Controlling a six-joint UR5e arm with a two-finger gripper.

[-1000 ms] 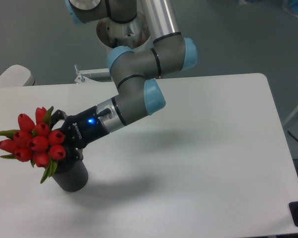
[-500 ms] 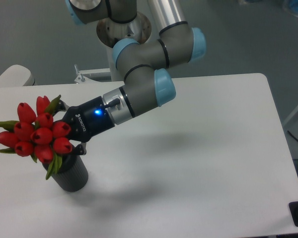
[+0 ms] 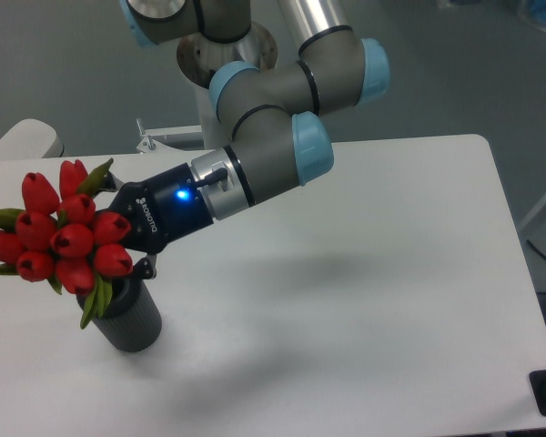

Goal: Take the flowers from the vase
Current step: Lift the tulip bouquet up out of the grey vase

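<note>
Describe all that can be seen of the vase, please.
The vase is a short, dark grey cylinder with fine ribs on its side; it looks like rubber or plastic. It stands upright on the white table, near the left front edge. Its top is mostly hidden by the flowers, whose leaves hang over its rim. The gripper is just above it; whether they touch cannot be told.

My matt black plastic gripper (image 3: 118, 238) meets glossy, waxy-looking red tulip flowers (image 3: 62, 241). At their five o'clock, the dark grey ribbed vase (image 3: 132, 319) looks rubbery and dull on the smooth matt white table (image 3: 364, 300).
</note>
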